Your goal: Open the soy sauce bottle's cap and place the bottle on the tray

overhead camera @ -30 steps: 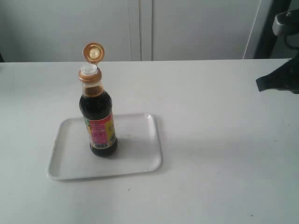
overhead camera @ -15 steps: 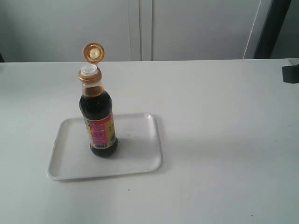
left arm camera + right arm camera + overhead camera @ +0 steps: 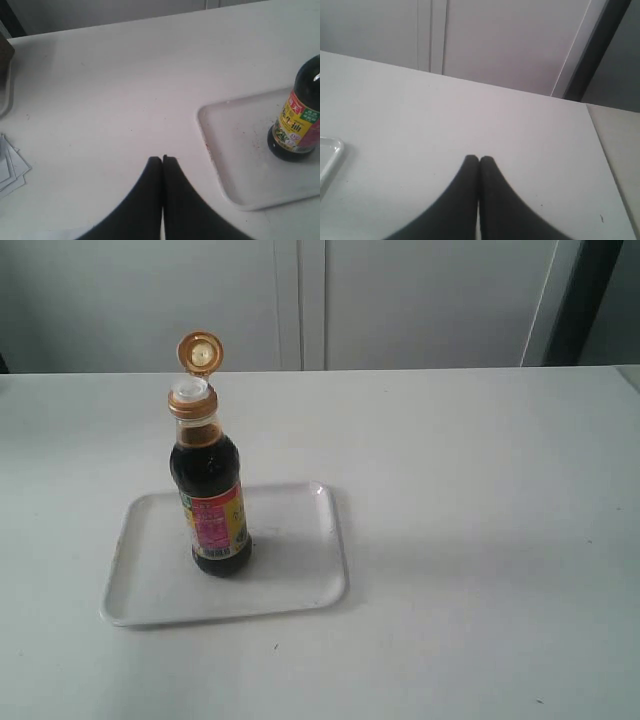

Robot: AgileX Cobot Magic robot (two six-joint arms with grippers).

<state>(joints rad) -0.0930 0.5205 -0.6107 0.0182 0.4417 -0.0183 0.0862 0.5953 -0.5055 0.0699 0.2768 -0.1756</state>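
Soy sauce bottle upright on tray, cap flipped open. My left jaws and right jaws pressed together over bench.

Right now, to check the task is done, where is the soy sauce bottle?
In the exterior view the soy sauce bottle stands upright on the tray, left of the table's middle, with its cap flipped open.

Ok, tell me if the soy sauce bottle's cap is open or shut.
Open: on the soy sauce bottle, the cap has its hinged lid flipped up, baring the white spout.
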